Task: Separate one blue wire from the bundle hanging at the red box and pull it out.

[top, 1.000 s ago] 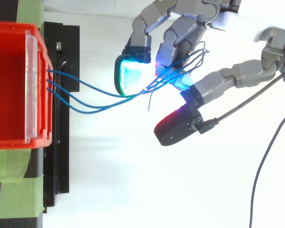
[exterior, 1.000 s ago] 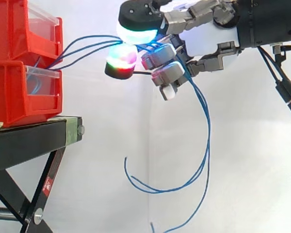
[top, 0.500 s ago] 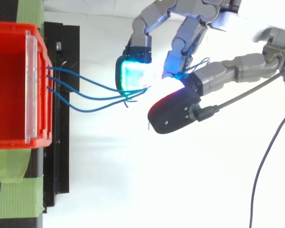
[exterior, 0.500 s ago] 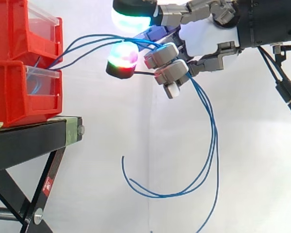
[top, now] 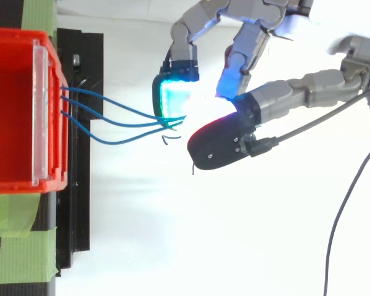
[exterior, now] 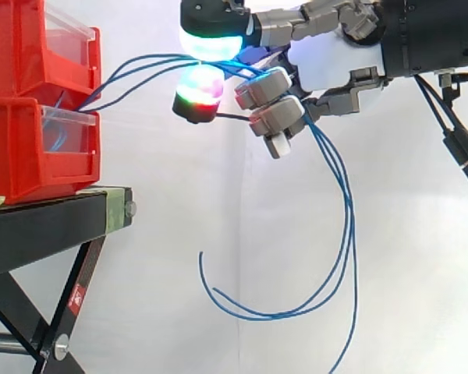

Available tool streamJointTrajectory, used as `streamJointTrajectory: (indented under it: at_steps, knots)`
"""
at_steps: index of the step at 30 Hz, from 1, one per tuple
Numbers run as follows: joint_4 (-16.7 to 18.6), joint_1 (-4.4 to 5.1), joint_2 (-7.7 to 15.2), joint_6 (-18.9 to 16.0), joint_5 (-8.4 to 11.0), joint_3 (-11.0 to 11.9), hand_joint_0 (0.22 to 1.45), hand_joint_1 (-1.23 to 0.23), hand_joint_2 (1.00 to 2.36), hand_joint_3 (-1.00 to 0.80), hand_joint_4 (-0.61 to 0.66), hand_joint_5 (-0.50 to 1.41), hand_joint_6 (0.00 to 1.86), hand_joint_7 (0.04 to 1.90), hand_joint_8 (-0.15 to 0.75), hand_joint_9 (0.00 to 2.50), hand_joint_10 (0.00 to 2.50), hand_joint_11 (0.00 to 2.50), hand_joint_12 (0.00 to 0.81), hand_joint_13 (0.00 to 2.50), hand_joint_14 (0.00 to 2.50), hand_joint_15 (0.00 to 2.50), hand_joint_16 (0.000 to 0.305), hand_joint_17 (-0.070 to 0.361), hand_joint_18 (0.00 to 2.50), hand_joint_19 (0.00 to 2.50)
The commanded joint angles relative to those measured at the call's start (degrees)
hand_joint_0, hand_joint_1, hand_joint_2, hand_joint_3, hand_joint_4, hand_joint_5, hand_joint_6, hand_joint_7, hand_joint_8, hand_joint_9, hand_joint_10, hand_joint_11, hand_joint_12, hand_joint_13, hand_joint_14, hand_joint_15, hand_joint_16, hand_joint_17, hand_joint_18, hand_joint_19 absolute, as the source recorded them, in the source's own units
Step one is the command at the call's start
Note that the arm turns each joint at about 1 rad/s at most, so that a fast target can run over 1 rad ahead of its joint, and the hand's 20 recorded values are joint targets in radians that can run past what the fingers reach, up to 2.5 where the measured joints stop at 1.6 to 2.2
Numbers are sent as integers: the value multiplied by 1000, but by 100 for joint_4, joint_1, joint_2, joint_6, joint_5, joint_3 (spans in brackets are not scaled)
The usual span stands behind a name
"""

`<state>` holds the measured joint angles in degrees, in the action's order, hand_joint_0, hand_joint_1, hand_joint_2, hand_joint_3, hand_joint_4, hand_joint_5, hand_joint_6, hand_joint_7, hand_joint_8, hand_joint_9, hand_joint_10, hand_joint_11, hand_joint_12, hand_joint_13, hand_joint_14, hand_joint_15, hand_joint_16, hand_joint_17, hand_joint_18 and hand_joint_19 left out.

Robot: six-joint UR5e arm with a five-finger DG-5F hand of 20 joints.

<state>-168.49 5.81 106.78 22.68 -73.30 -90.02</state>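
Several blue wires (exterior: 349,234) leaving the red box (exterior: 31,152) are pinched by the outstretched robot hand (exterior: 327,56).

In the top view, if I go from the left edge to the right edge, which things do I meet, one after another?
red bin → black stand → blue wires → hand, its fingers closed on the wires

Blue wires (exterior: 132,68) — from red box (exterior: 31,156), looping downward
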Motion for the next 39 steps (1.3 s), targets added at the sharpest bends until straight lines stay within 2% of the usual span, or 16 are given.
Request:
streamJointTrajectory:
  at_steps: [1,5,8,19,21,23,33,37,39]
  knots:
    - [0,-1,0,0,0,2,613,-813,1019,-268,76,-127,909,1056,284,1437,100,1864,405,1441,15,1456,51,114,1176,773]
    - [0,-1,0,9,0,2,660,-901,1021,-237,-8,-138,924,1104,273,1413,135,1876,400,1435,15,1470,50,112,1171,774]
    - [0,-1,-8,0,0,2,682,-943,1021,-239,-29,-150,940,1073,271,1364,175,1903,404,1418,16,1468,49,110,1155,768]
    - [0,-1,0,9,0,2,742,-999,1022,-239,81,-189,962,937,272,1220,390,1776,406,1362,17,1445,50,112,1119,725]
    - [0,-1,0,9,0,-7,745,-1001,1020,-263,132,-215,963,889,279,1130,548,1666,414,1338,17,1455,51,115,1113,707]
    - [0,-1,0,0,0,2,742,-1005,1019,-273,148,-221,962,883,274,1102,586,1642,417,1322,16,1439,52,116,1112,705]
    - [0,-1,0,9,0,-7,716,-1052,1014,-326,211,-244,947,880,294,950,634,1588,426,1271,17,1424,54,122,1105,673]
    - [0,-1,0,9,0,2,691,-1044,1011,-371,211,-243,946,860,300,957,656,1553,431,1268,18,1415,54,122,1103,679]
    - [0,8,0,9,0,2,631,-990,1006,-434,204,-232,937,862,302,1030,591,1589,430,1291,17,1423,54,122,1099,715]
